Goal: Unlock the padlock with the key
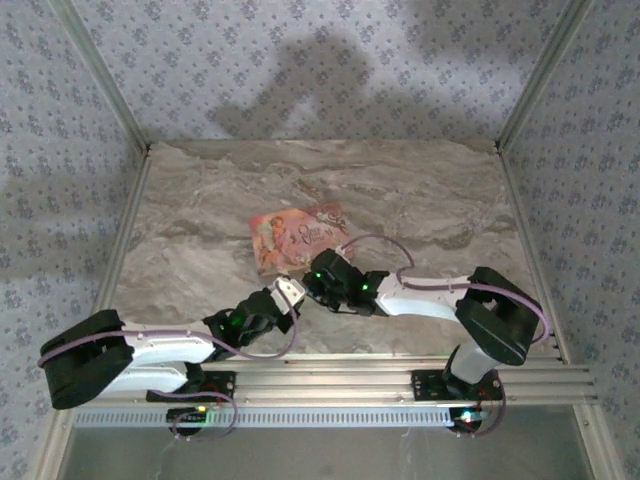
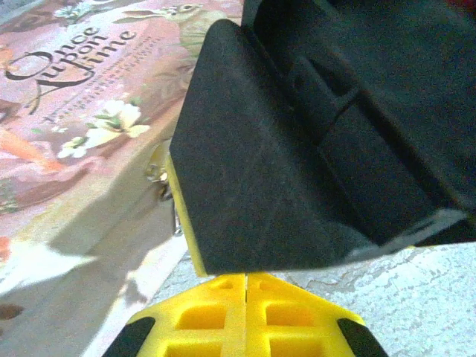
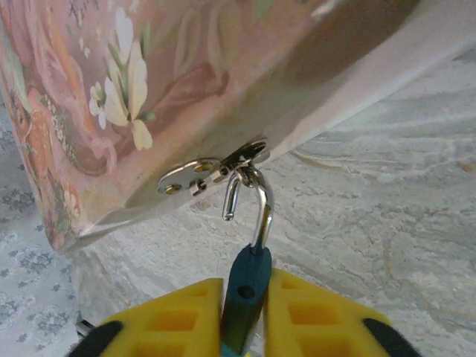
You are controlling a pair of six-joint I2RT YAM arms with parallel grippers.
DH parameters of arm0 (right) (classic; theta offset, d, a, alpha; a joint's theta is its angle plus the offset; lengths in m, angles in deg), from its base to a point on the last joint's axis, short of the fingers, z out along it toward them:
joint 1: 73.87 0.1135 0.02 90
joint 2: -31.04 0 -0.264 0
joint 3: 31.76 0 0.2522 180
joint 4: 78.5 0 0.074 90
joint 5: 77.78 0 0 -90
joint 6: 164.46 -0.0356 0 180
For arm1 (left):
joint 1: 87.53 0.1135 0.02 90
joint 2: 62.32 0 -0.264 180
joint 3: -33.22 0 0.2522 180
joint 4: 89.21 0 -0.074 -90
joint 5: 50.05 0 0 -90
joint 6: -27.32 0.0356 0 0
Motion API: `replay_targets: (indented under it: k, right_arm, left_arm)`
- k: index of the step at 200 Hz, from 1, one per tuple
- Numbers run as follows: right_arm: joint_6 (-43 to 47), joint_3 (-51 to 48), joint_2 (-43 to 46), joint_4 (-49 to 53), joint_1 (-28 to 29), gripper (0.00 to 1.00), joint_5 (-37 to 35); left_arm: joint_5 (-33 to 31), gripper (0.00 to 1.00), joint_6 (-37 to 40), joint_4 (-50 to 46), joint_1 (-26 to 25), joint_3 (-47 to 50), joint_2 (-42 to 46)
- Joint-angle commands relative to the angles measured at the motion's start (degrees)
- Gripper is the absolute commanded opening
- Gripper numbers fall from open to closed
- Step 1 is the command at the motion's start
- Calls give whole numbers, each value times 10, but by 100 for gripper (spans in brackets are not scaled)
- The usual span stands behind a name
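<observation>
Though low, right pincer (image 3: 243,291) around padlock (image 3: 246,281).

Looks like a robotics lab booth dressed up as a room: enclosed by pale blue-grey flower-patterned wall panels (image 1: 300,60) held in bare aluminium frame posts (image 1: 98,68), floored with a beige marble-look counter (image 1: 200,210), fronted by slotted aluminium rails (image 1: 340,372) bolted along the near edge.

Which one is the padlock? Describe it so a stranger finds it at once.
Start at the pink storybook-lidded box mid-table, then go to the metal hasp on its edge. The padlock is hooked there by a silver shackle: a tiny dark blue-green body pinched between the right gripper and its yellow fingers.
</observation>
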Motion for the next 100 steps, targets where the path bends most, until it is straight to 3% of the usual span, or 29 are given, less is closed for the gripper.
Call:
replay_targets:
  k: [1, 9, 31, 45, 62, 100]
  right_arm:
    - [3, 16, -15, 8, -11, 6, 4]
    - [3, 16, -16, 7, -13, 0, 6]
    - [9, 14, -14, 4, -20, 0, 8]
    - [14, 12, -9, 7, -26, 0, 6]
    - [20, 2, 2, 5, -41, 0, 7]
    - [53, -12, 30, 21, -78, 0, 3]
  left_arm:
    - [11, 0, 10, 29, -3, -15, 0]
    - [13, 0, 10, 30, -3, -15, -3]
    - [16, 0, 11, 31, -3, -15, -3]
    - [9, 20, 6, 14, -3, -20, 4]
    - [-7, 34, -6, -10, -3, -22, 24]
    - [3, 45, -55, -95, 17, -16, 120]
